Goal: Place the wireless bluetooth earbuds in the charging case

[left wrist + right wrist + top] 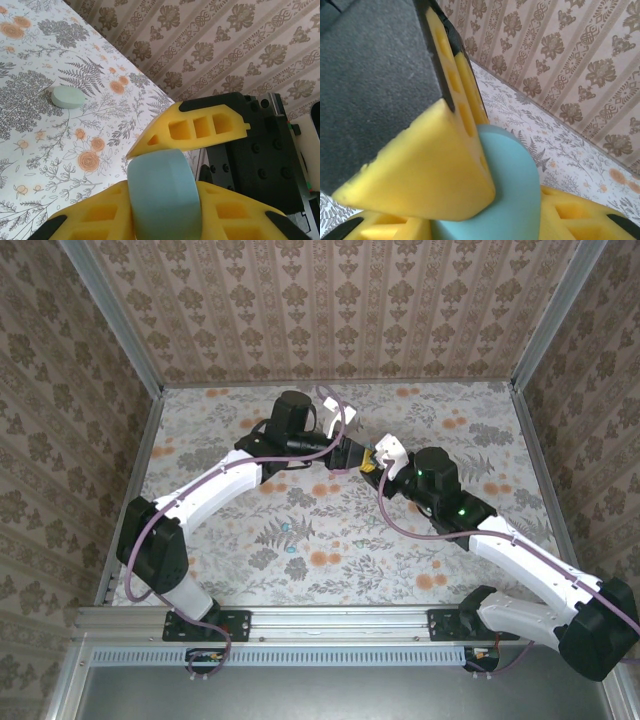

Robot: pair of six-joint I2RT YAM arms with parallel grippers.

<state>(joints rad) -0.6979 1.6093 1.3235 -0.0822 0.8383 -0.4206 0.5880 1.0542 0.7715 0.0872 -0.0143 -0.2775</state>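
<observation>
- Resting between the left fingers, the pale blue charging case is held off the surface, over the middle of the flowered mat, where the two arms are seen to meet.
- The left fingers are drawn in narrow and closed onto the case. Contact is seen on both flanks in the left wrist view.
- The right fingers are set around the same case from the opposite side. Both fingertips are seen beside it, but whether a grip is made cannot be told.
- A mint-green case is lying flat on the surface, well apart from both sets of fingers.
- Two tiny teal-blue specks, on the mat nearer the arm bases, are judged to be earbuds, though they are too small for certainty.
- The held case is judged to be light, stiff and smooth-shelled. With its rounded flanks it could twist or slide out under a squeeze.
- A hold across the broad faces of the lower shell is judged best, so that the lid is left free. No lid seam can be made out here.
- The earbuds are judged very light and slick, easily flicked away. Each is best taken across its widest part with a gentle closing.
</observation>
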